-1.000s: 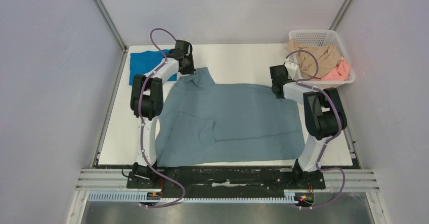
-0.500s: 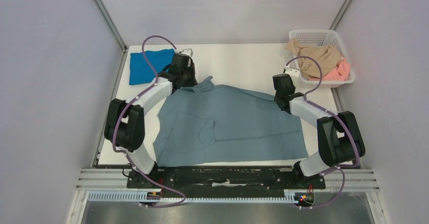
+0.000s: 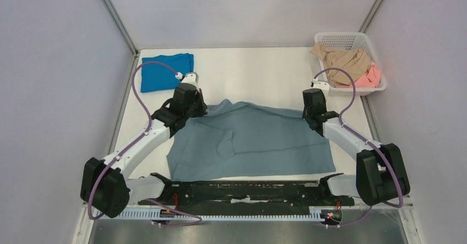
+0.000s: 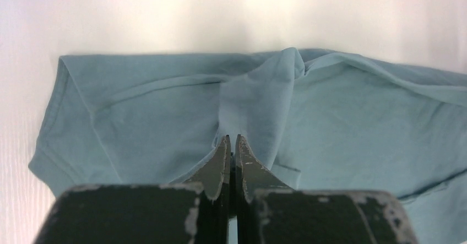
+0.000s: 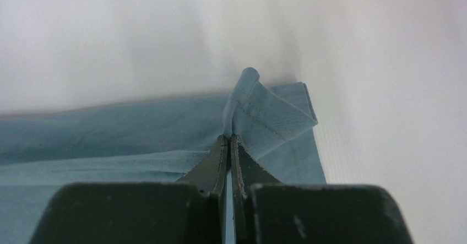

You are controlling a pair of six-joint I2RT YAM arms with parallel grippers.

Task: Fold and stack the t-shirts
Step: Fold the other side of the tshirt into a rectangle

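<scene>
Left claw [image 4: 232,139]: clenched on a pinch of the grey-blue shirt [image 3: 259,142]. The cloth rises in a bunched ridge straight out of the tips. Right claw [image 5: 225,138]: clenched too, on a doubled bit of stitched hem at the shirt's far right corner, and only a narrow bite of it.

The shirt lies spread across the middle of the table [image 3: 259,73]. Its near edge runs along the near side, and its far edge hangs between my two claws. A sleeve lies turned in on the body, left of centre. The bright blue shirt [image 3: 165,70] sits folded at the far left corner, well apart. The tan shirt [image 3: 344,62] and pink shirt [image 3: 370,77] are heaped in the basket [image 3: 344,36] at far right.

Step in hand, as I read it: carry the held far edge over to the near edge, making a half fold.

How to do it well:
- Move both claws at one pace and one height, so the fold line runs square across the shirt rather than slanted.
- Hold light tension between the claws. Slack would let the middle sag and crease, and too much pull risks dragging the hem out of the thin right bite.
- The left side is bunched, not flat. I expect a lump there unless I draw outward a little while lowering.
- Watch that the turned-in sleeve stays tucked beneath.
- Set the held edge down along the near edge, then let go with both claws together
</scene>
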